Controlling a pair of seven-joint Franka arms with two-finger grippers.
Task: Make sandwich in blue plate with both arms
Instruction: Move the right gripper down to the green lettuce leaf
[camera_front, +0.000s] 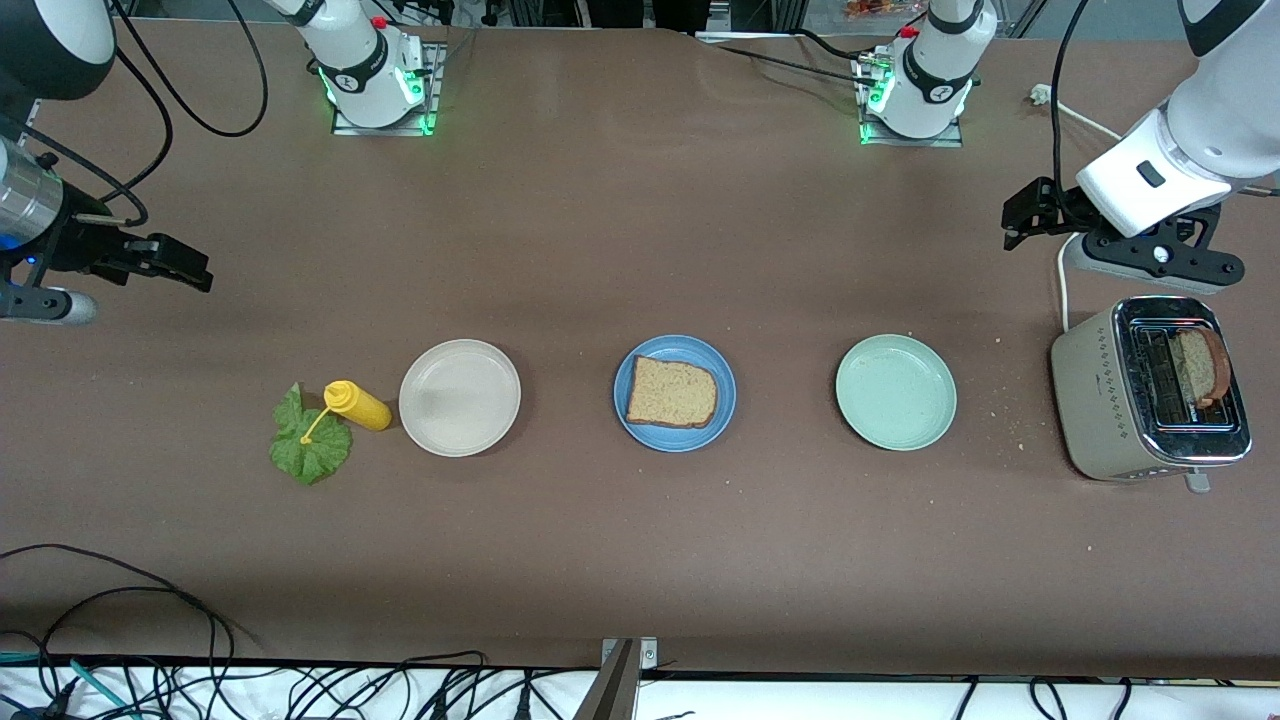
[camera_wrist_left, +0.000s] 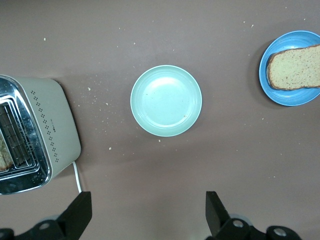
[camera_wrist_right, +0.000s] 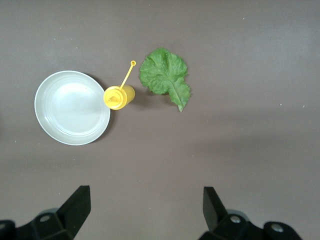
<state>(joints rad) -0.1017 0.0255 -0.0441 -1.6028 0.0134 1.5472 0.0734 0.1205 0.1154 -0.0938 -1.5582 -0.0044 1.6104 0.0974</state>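
You have the brown table (camera_front: 640, 220) under everything, and the blue plate (camera_front: 630, 420) near its middle is your landmark.

The left arm (camera_front: 1190, 130) comes in from its base and holds its gripper (camera_front: 1030, 215) up over the table at the left arm's end, well apart from the blue plate; in the left wrist view you see its fingers (camera_wrist_left: 80, 212) spread wide with nothing between them.

The right arm (camera_front: 30, 150) waits at its own end of the table, with its gripper (camera_front: 170, 265) in the air and well apart from the blue plate. Its fingers (camera_wrist_right: 77, 205) are spread too and hold nothing.

The beige toaster (camera_front: 1110, 400) stands at the left arm's end, well apart from the blue plate, and one bread slice in the toaster (camera_front: 1200, 365) stands upright in a slot.

The pale green plate (camera_front: 896, 392) sits beside the blue plate toward the left arm's end, and the beige plate (camera_front: 460, 397) sits beside it toward the right arm's end; both are bare.

On the blue plate you see one brown bread slice (camera_front: 671, 392) lying flat.

The lettuce leaf (camera_front: 305, 450) lies on the table toward the right arm's end, with the beige plate between it and the blue plate.

The yellow squeeze bottle (camera_front: 358, 405) stands just beside the beige plate, next to the leaf.
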